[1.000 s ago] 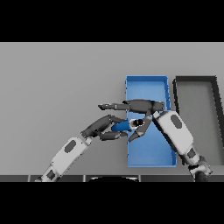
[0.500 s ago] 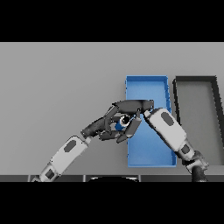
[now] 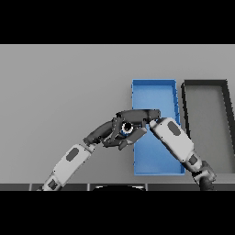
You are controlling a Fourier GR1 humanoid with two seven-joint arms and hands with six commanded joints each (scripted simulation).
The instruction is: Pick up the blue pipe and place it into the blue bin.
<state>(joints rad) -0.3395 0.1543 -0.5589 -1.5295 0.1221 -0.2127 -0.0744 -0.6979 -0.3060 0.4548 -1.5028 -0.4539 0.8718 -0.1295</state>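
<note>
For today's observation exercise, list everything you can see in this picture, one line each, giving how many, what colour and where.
table: one, grey, filling the view.
blue bin: one, blue, right of centre on the table.
dark bin: one, black rim with grey floor, right of the blue bin, apart from it.
pipe: one, blue, only a small part showing between the two hands at the blue bin's left edge.
left hand: one, dark, on a white and grey arm coming from lower left, fingers curled round the pipe.
right hand: one, dark, arm from lower right, fingers laid over the pipe from above.
</note>
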